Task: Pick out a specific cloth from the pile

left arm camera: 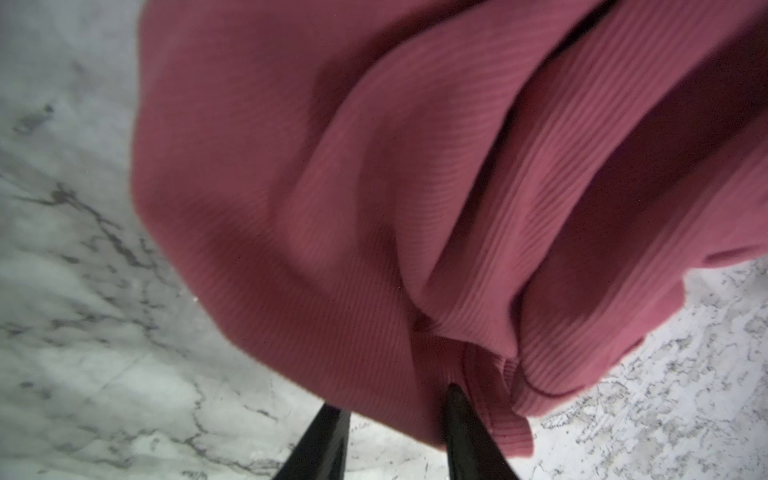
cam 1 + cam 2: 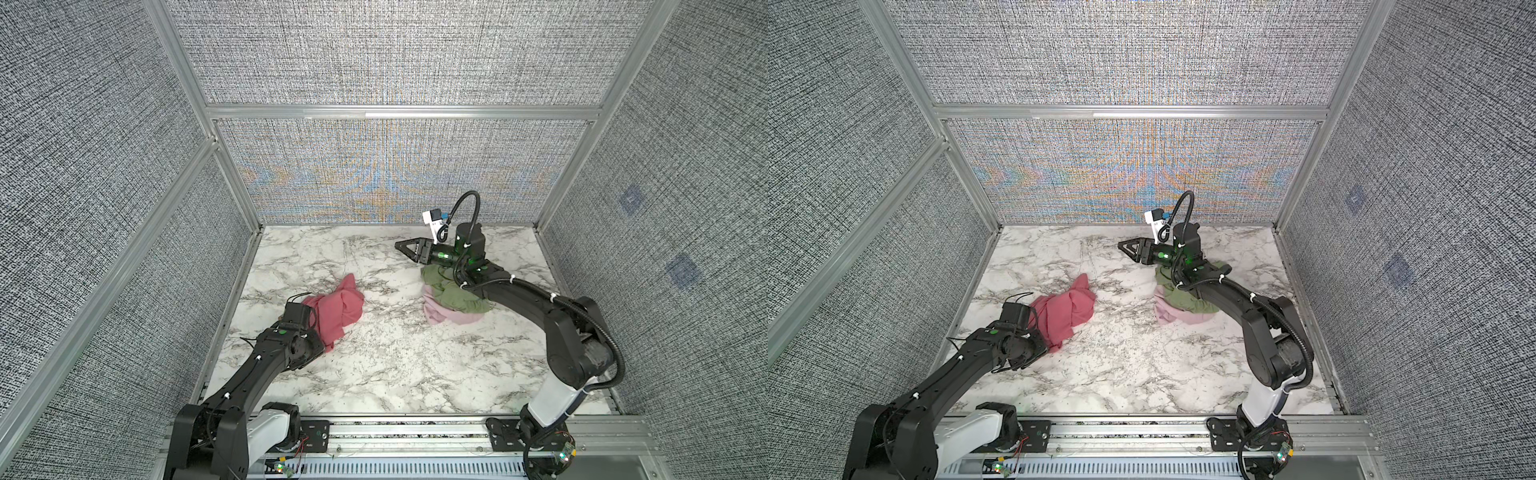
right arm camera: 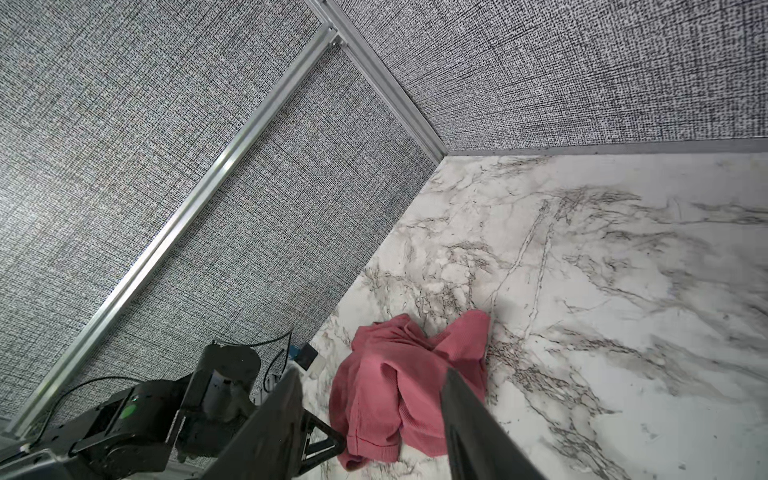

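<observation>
Cloth (image 2: 336,307), deep rose red and ribbed, lies crumpled on the marble table (image 2: 395,365) at the left side, well apart from the pile (image 2: 451,299), where olive-green fabric sits over pale pink. Judged from how things lie, it is already out of the heap. In both top views its long axis runs from a peak at the far end to a tail at the near end, slightly slanted.

Left arm is far nearer: its wrist sits right at the cloth's left edge, and the cloth lies directly ahead of the fingers. In the left wrist view the left gripper (image 1: 392,399) has its jaws partly apart. One finger is buried in a hem fold and the other is on the bare marble side, with fabric bunched between the tips. That view is blurred, so I cannot tell whether the jaws actually pinch it.

Right gripper (image 2: 402,245) hovers by the far side of the pile and points left toward the cloth. Its jaws are spread with nothing between them, and it touches nothing.
</observation>
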Action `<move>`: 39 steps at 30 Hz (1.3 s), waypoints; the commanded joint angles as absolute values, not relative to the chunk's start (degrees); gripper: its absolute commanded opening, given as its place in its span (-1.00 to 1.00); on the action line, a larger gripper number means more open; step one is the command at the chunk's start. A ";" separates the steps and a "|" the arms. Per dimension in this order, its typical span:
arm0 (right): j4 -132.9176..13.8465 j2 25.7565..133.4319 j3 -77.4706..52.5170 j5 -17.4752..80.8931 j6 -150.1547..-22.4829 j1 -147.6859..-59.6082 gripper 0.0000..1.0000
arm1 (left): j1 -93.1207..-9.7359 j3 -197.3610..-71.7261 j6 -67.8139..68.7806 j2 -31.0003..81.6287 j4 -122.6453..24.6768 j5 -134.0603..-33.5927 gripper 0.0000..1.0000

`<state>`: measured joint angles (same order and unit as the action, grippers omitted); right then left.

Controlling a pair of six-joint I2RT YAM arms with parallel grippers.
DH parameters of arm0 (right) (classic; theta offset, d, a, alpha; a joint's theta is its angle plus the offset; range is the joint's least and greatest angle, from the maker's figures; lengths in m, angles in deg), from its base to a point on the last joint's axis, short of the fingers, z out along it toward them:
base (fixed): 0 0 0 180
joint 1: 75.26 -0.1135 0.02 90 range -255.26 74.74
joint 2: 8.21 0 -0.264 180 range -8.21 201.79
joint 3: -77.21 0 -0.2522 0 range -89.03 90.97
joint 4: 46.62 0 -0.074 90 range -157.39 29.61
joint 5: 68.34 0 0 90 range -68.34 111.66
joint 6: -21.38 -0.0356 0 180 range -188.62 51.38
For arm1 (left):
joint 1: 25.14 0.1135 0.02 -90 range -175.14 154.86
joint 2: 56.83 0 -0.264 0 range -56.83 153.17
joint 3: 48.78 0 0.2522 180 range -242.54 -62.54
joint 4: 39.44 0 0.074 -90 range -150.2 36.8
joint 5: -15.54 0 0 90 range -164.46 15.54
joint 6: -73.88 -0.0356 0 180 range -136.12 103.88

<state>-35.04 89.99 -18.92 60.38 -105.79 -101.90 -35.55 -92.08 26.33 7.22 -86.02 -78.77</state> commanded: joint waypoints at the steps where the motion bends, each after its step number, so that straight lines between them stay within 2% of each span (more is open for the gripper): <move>1: -38.91 88.70 -18.63 58.48 -102.76 -102.33 0.11 | -35.56 -92.24 26.38 7.42 -83.40 -78.06 -0.55; 3: -39.95 87.72 -18.72 58.24 -102.14 -102.59 0.11 | -35.54 -93.01 26.21 6.91 -84.18 -76.93 -1.00; 12: -50.24 83.73 -16.30 51.05 -94.83 -104.56 0.11 | -35.56 -105.70 25.13 -3.96 -95.65 -66.87 -1.00; 16: -51.33 83.68 -15.66 50.27 -94.55 -104.88 0.11 | -35.51 -111.71 21.75 -4.65 -97.29 -64.83 -1.00; 25: -53.22 82.52 -15.07 48.75 -94.03 -105.58 0.11 | -35.59 -124.15 14.43 2.76 -94.12 -63.60 -1.00; 32: -54.97 81.36 -15.54 46.94 -93.20 -105.76 0.11 | -35.88 -131.39 12.12 12.92 -84.68 -72.22 -1.00; 39: -58.34 79.88 -15.55 43.96 -91.20 -105.75 0.11 | -42.07 -138.12 10.40 25.76 -77.45 -75.91 -1.00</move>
